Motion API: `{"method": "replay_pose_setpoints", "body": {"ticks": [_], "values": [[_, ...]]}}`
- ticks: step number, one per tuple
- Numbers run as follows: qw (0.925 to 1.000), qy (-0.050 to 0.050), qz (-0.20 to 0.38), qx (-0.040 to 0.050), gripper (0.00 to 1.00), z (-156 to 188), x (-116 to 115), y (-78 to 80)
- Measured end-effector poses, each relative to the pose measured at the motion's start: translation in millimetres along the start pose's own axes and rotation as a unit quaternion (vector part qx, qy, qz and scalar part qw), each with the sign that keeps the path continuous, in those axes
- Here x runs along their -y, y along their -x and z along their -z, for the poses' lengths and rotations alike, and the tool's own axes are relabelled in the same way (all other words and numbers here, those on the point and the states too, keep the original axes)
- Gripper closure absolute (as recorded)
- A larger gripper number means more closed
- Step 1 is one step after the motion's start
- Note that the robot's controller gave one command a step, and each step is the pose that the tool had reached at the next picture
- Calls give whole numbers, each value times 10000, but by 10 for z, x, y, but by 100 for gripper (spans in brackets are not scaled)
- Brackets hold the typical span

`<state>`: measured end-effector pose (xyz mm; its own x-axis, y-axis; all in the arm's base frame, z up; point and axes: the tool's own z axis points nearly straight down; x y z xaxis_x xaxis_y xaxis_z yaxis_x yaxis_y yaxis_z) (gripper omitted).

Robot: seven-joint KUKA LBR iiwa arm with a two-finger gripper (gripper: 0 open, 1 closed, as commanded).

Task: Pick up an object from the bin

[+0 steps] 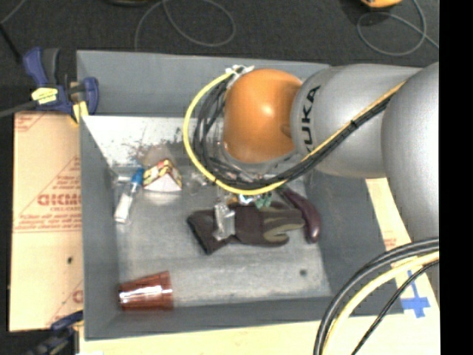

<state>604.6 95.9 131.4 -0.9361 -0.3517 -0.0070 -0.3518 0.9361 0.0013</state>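
While the arm [362, 117] reaches in from three o'clock, its hand [225, 225] is low over a dark glove [262, 226] at the middle of the bin [244, 276].

Grey and bulky, the arm with its orange wrist cover [255, 117] and yellow cable [194, 106] hides the bin's twelve-to-three o'clock part. The glove, brownish purple and crumpled, lies on the grey floor. The hand stands over its nine o'clock end, and I cannot tell whether the hand is open or closed. At seven o'clock, near the corner, a reddish-brown cup [146, 289] lies on its side, well apart from the glove. At ten o'clock a clear tube with a blue cap [127, 194] lies near the nine o'clock wall, and just beside it on its three o'clock side sits a small white, yellow and red packet [162, 174].
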Motion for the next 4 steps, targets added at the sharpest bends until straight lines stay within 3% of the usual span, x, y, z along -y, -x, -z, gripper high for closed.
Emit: {"method": "replay_pose_setpoints", "body": {"ticks": [1, 2, 4], "values": [[9999, -3, -139, 17, 0, 5, 73, -7], [9911, 7, -1332, 54, 100, -577, 229, -324], [9908, 11, -1355, 53, 100, -578, 230, -324]]}}
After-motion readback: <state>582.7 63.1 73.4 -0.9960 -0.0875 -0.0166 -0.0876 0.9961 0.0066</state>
